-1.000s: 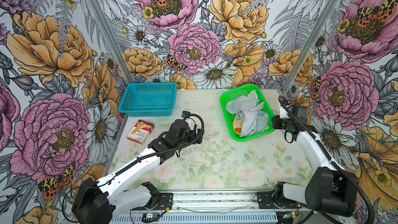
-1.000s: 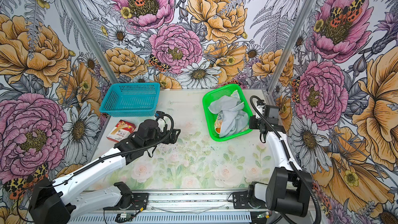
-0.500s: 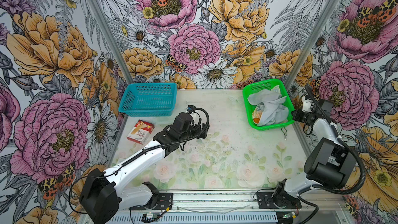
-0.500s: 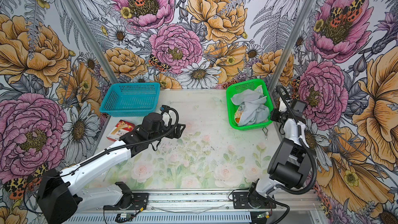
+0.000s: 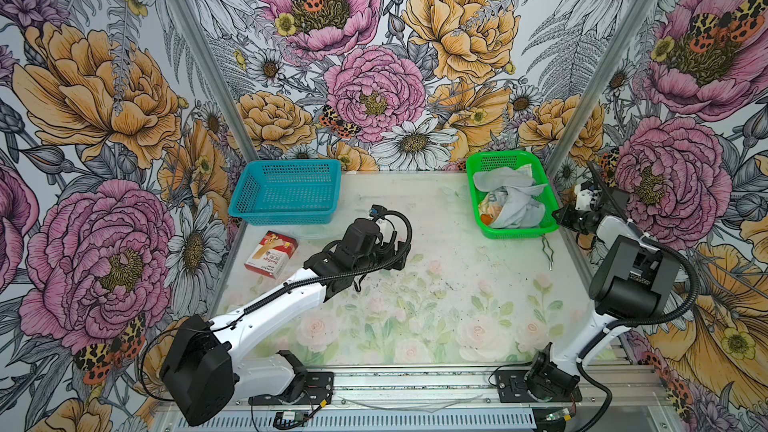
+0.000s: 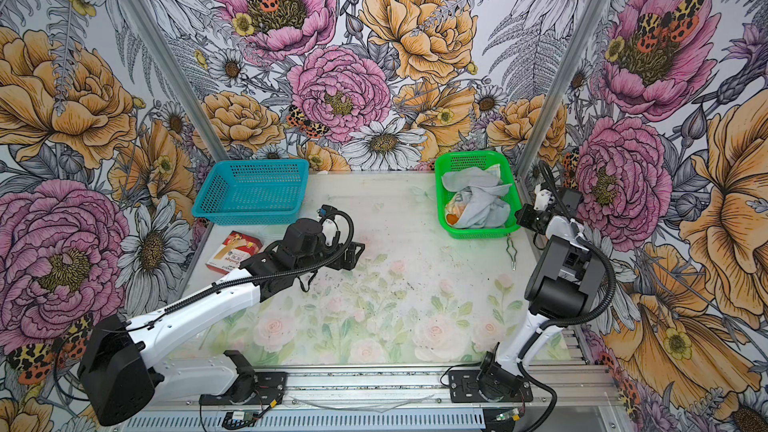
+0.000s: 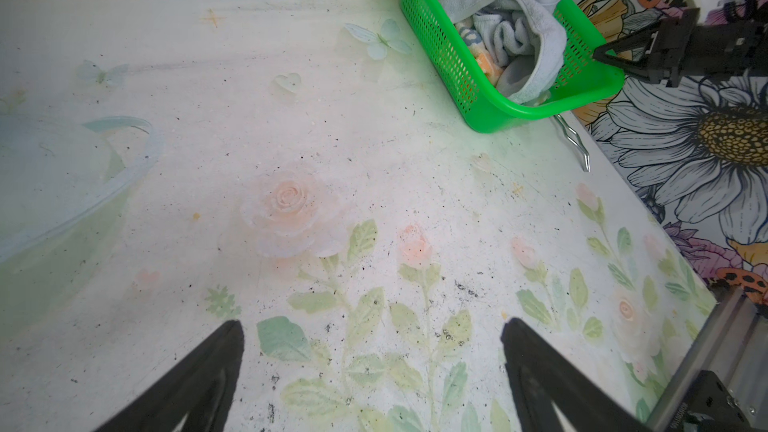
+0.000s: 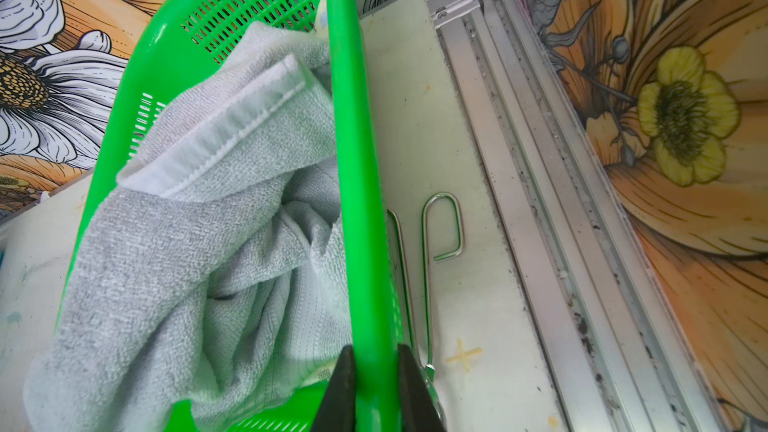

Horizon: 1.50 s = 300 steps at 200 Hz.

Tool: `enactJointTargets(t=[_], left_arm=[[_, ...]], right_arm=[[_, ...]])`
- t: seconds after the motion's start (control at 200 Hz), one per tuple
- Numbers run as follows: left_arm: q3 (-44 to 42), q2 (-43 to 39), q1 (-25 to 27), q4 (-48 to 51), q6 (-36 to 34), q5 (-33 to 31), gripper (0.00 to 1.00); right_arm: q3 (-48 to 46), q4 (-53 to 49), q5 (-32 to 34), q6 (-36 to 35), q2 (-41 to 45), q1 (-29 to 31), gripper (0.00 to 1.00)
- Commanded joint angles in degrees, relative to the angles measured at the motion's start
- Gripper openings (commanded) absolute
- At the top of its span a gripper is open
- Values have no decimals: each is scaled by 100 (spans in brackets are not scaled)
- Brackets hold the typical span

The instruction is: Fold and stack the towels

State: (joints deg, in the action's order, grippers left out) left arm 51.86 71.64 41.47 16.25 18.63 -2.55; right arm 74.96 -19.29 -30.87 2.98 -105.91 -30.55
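1. The step in hand appears to be setting up: nothing is folded or stacked yet, and the towels are all bundled in the green basket [image 5: 515, 234] at the far right corner of the worktop [image 5: 436, 284].
2. The grey towel [image 5: 519, 209] lies on top, crumpled. Parts of the cream towel [image 7: 469, 35] and the orange towel [image 5: 485, 219] show beneath it at the basket's near side.
3. The right gripper [image 8: 375, 353] is clamped on the basket's right rim, one finger inside the wall and one outside. It touches no towel.
4. The left gripper [image 7: 372, 322] hangs over the middle of the worktop with its fingers wide apart and nothing between them.
5. The next move probably calls for letting go of the rim, pinching the grey towel by its hemmed edge, and carrying it to the bare middle of the worktop. There both grippers can spread it flat.
6. A bent wire hook [image 8: 442, 222] lies just beside the basket by the right edge, and the grey towel could catch on it.
7. Writing: the red-and-white box [image 5: 272, 254] near the left edge carries a word that looks like "Bandage"; its smaller print is too small to read. The cream towel's blue and orange marks cannot be read, being folded in. The blue basket [image 5: 286, 218] at the far left corner shows no label.
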Motion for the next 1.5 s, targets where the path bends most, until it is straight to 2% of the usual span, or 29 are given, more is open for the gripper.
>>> enactJointTargets(t=[0.0, 0.07, 0.36, 0.46, 0.555, 0.725, 0.845, 0.976, 1.091, 1.301, 1.496], left_arm=[[198, -6, 35, -148, -22, -131, 98], [172, -67, 50, -146, -26, -154, 98], [-15, -365, 67, -171, -148, -164, 98], [-57, -418, 65, -264, -222, -109, 98], [-73, -418, 67, -260, -382, -27, 98], [-58, -575, 1, -88, -721, 175, 98], [-177, -846, -93, -20, -891, 414, 98], [-246, -1013, -112, 35, -1022, 744, 98], [-207, -950, -78, 36, -1102, 760, 98], [-2, -677, 83, 36, -1134, 266, 98], [78, -569, 151, -34, -1015, 90, 98]], right_arm=[[58, 233, 105, -61, 64, 149, 20], [-27, 233, 201, -35, 166, 186, 27], [-353, 233, 1113, -247, 938, 319, 48], [-302, 234, 1417, -525, 1276, 594, 50], [-59, 236, 1231, -807, 1270, 835, 51], [435, 234, 1040, -1728, 625, 1099, 50], [743, 221, 717, -1945, 212, 993, 50], [961, 22, -143, -2114, -26, 793, 52], [1057, -39, -385, -2247, -234, 761, 56], [1187, -31, -299, -2519, -507, 881, 58], [1347, -56, -160, -2760, -723, 988, 58]])
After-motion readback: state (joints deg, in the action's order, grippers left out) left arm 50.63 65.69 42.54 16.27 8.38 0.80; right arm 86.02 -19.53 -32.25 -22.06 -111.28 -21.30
